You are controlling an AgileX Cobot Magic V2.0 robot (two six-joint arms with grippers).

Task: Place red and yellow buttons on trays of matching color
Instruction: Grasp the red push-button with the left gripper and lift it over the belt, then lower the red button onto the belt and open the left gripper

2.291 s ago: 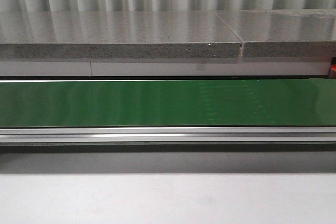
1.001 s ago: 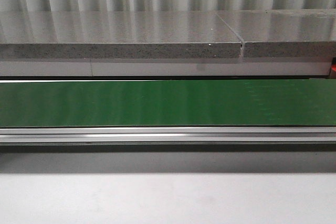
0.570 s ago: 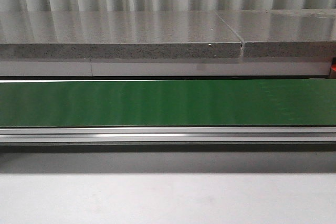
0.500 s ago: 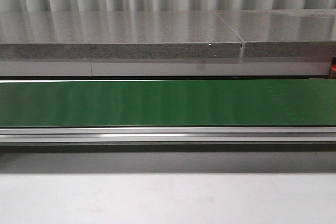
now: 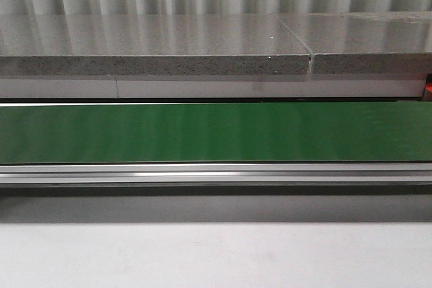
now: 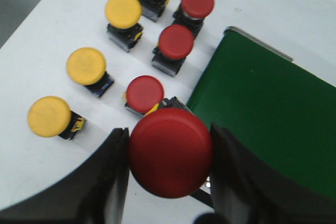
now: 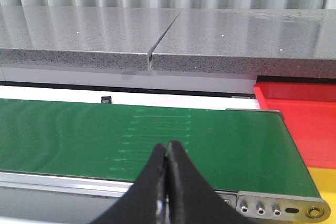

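Left gripper (image 6: pixel 169 153): clamped on a red button (image 6: pixel 170 152), the dark fingers (image 6: pixel 113 169) pressed to either side of its cap; the button is lifted above the white table (image 6: pixel 42 51), beside the near end of the green belt (image 6: pixel 273 124).

Right gripper (image 7: pixel 168 182): fingers pressed together with nothing between them; it hangs over the near rail of the green belt, carrying nothing.

Buttons waiting: in the left wrist view, four yellow buttons (image 6: pixel 86 66) stand in a row on the white table; three more red ones (image 6: pixel 176 41) stand in a second row between the yellows and the belt end; all seven sit upright on their dark bases.

Trays: the right wrist view shows a red tray (image 7: pixel 299 124) past the far end of the belt and a strip of yellow tray (image 7: pixel 323 187) nearer the camera beside it; no button is visible on the parts of either tray in frame, though much of each is cut off.

Belt: the front view shows a bare green conveyor (image 5: pixel 216 133) below a grey stone counter (image 5: pixel 155 45); no button rides on it and neither arm appears there.

Progress: early, by the look of it; one red button is in hand and not yet delivered, seven remain on the table, and nothing can be seen sorted.

Left to do: the held red button likely goes onto the belt toward the red tray; then the remaining reds and yellows in turn.
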